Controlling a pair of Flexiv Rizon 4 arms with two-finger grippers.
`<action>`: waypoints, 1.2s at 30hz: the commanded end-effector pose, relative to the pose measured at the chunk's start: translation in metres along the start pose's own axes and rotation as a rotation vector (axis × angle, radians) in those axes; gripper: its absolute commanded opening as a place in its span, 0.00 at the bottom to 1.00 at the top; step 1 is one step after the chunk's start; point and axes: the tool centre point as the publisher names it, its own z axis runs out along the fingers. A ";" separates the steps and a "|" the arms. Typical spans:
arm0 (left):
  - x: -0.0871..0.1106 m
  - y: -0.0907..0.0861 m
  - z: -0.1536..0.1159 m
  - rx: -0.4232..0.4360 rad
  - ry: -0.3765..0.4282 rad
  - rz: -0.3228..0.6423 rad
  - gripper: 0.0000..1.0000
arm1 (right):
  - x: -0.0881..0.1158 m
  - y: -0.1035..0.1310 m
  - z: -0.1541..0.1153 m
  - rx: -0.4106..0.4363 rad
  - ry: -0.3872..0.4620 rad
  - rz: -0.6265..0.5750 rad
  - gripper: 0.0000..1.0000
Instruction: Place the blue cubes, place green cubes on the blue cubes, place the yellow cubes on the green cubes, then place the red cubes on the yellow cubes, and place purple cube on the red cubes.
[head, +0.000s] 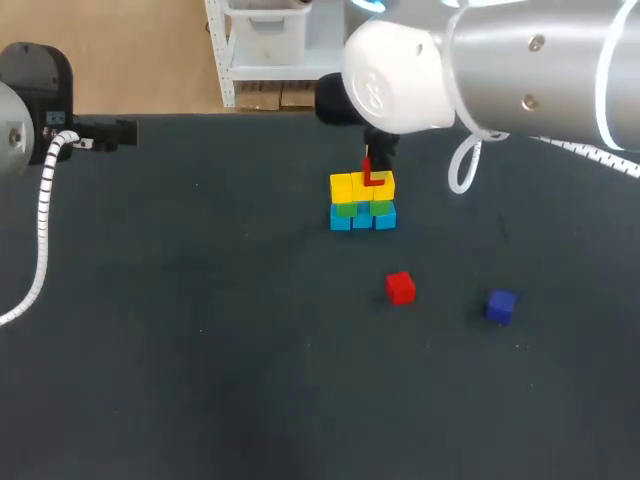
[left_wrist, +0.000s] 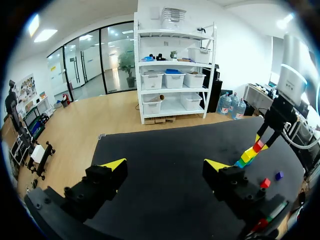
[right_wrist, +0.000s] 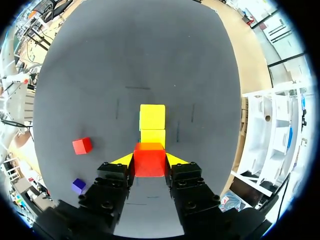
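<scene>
The right gripper (right_wrist: 149, 161) grasps a red cube (right_wrist: 149, 156), poised over the end of the row of yellow cubes (right_wrist: 152, 120) nearest its fingers. The row's long axis runs straight ahead of it. Whether the cube touches yet, I cannot tell. A short straight lowering seems all that remains. The left gripper (left_wrist: 165, 165) hangs released, well apart.

This looks like a robotics lab. Two machine arms, both silver with black grippers, stand at a dark-covered table (head: 180, 350). Just ahead of the right gripper (right_wrist: 149, 161), which is clamped on a red cube (right_wrist: 149, 159), is a stack of small coloured cubes (right_wrist: 152, 120).
</scene>
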 end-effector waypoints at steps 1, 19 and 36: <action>0.000 0.000 0.000 0.001 -0.001 0.000 1.00 | 0.000 0.000 0.001 0.003 -0.001 0.002 0.22; 0.000 0.000 0.000 0.001 -0.001 0.000 1.00 | 0.001 -0.003 0.002 0.014 0.006 0.014 0.35; 0.000 0.000 0.000 0.001 -0.001 0.000 1.00 | 0.002 -0.003 0.003 0.017 0.007 0.022 1.00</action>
